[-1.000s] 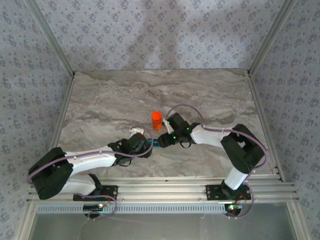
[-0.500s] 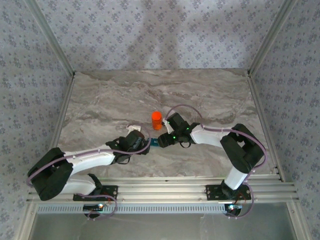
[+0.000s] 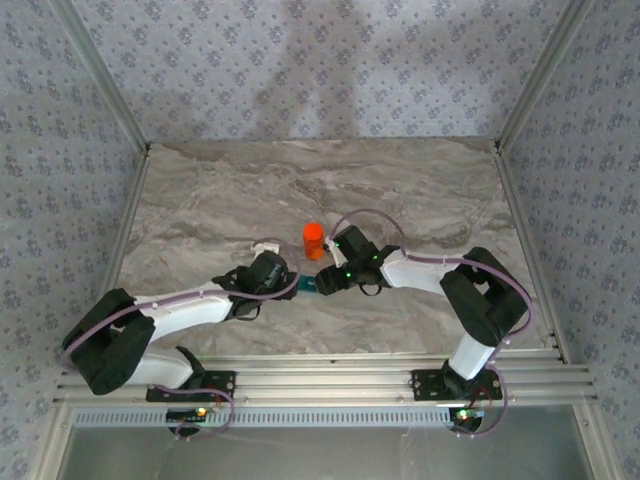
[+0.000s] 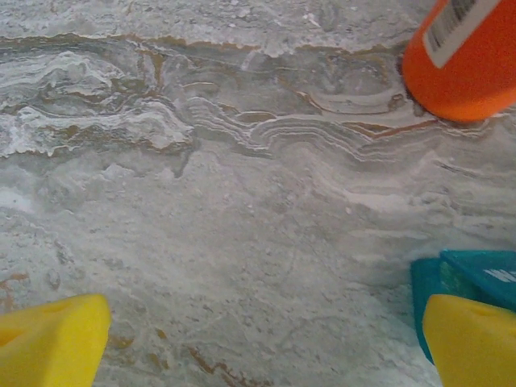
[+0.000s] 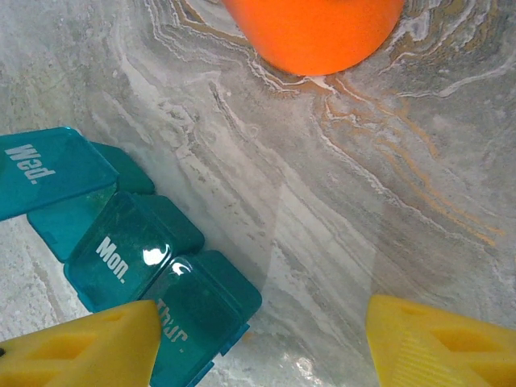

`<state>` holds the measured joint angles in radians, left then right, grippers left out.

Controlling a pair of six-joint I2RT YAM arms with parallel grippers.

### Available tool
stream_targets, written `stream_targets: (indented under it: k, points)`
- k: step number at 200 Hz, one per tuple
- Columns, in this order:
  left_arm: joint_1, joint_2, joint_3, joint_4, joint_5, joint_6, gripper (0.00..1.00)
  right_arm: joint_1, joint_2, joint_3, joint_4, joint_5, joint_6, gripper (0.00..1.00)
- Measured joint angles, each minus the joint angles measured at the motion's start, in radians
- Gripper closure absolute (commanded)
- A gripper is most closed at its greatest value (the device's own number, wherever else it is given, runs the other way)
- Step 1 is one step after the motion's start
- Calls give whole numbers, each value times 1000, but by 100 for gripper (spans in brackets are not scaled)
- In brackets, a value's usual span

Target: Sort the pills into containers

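Teal containers (image 5: 118, 256), orange bottle (image 5: 310, 32), grey veined table (image 3: 400, 180), perhaps floral wallpaper (image 3: 330, 70).

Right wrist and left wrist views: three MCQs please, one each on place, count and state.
1. Where does the orange cylindrical plastic bottle stand relative to the teal plastic pill organiser strip?
A) farther from the arm bases
B) inside it
C) on its lid
2. How many day-labelled lids show in the right wrist view?
A) one
B) three
C) six
3. The left gripper is:
A) shut on the bottle
B) shut on the organiser
C) open over the marbled table

1 A: in the top view the bottle sits beyond the strip.
2 B: Wed., Mon. and Thur. can be read.
3 C: its yellow fingers stand wide apart with table between.
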<state>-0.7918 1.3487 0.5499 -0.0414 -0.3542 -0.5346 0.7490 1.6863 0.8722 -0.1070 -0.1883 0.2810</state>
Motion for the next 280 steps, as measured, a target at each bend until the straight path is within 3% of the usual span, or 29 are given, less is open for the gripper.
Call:
stream_targets:
  k: [42,211,280]
  points:
    - [40,18,9,25,18,11,1,0,3,0,3,-4,0,30]
    - [44,142,58,103,55,18,1,0,5,0,6,-10,0,31]
    - [44,96,61,98,76,18,1,-5,-2,25,-52,-11,-1,29]
